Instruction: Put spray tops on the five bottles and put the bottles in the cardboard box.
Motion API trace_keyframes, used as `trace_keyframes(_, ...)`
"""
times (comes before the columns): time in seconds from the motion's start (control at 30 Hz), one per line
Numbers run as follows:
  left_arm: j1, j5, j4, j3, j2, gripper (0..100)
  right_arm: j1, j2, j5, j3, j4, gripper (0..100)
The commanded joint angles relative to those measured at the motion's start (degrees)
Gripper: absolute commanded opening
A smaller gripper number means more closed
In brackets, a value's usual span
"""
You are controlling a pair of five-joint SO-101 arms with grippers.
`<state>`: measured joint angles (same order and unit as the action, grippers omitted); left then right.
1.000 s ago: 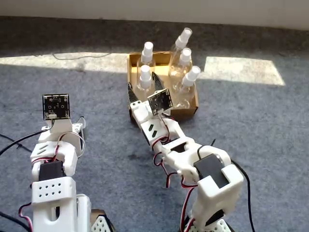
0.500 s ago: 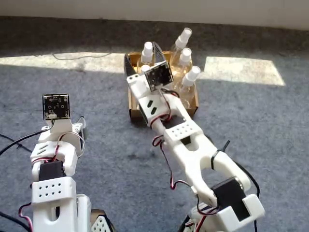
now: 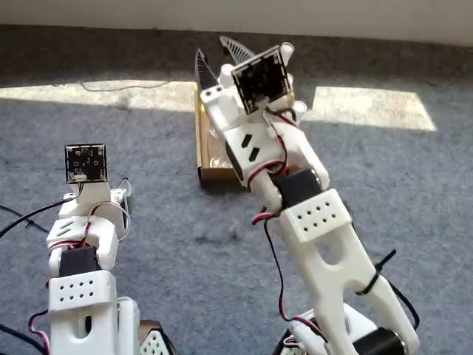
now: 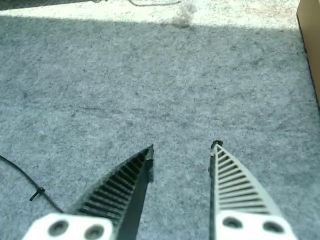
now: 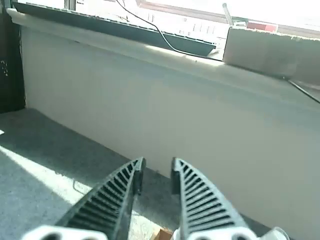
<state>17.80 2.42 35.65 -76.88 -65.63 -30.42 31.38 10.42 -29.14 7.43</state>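
With your right gripper (image 5: 157,162) nearly closed and left gripper (image 4: 181,149) open, both empty, pull the right back without clipping the bottles (image 3: 298,111) in the box (image 3: 201,144).

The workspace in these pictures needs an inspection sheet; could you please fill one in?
Surface: grey carpet, sunlit strip at the far side.
Job's things: cardboard box; bottles with spray tops inside, mostly hidden by the right arm.
Clutter: tuft of fluff.
Grippers: left gripper open, empty, above carpet; right gripper nearly closed, empty, raised near the box's far end.
Cables: black cable on the carpet; arm wires.
Surroundings: white wall.
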Motion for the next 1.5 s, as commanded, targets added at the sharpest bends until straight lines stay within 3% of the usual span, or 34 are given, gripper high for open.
trace_keyframes(0.0, -0.9, 0.1, -1.0, 0.4, -0.6, 18, 1.9, 11.7, 0.5, -12.4, 0.9, 1.3)
trace_keyframes(0.47, -0.9, 0.1, -1.0, 0.7, -0.7, 18, 10.9, 67.5, 0.7, -67.9, 1.2, 0.5)
trace_keyframes(0.57, -1.2, 0.1, -1.2, 0.7, -1.6, 18, 14.2, 75.4, 0.5, -76.1, 8.6, 0.5)
trace_keyframes(0.77, -6.7, 0.1, 0.9, -4.4, -17.2, 18, 19.4, 71.5, 0.5, -73.4, 20.8, 0.5)
trace_keyframes(0.97, -10.7, 0.3, 3.3, -20.8, -41.0, 18, 24.8, 73.6, 0.8, -73.4, 35.2, 0.5)
trace_keyframes(1.23, -10.6, 0.4, 8.5, -20.6, -32.3, 18, 25.9, 73.8, 0.8, -73.4, 49.6, 0.5)
trace_keyframes(1.47, -10.6, 0.4, 24.8, -20.7, -30.9, 18, 25.9, 73.9, 0.8, -73.2, 64.5, 0.5)
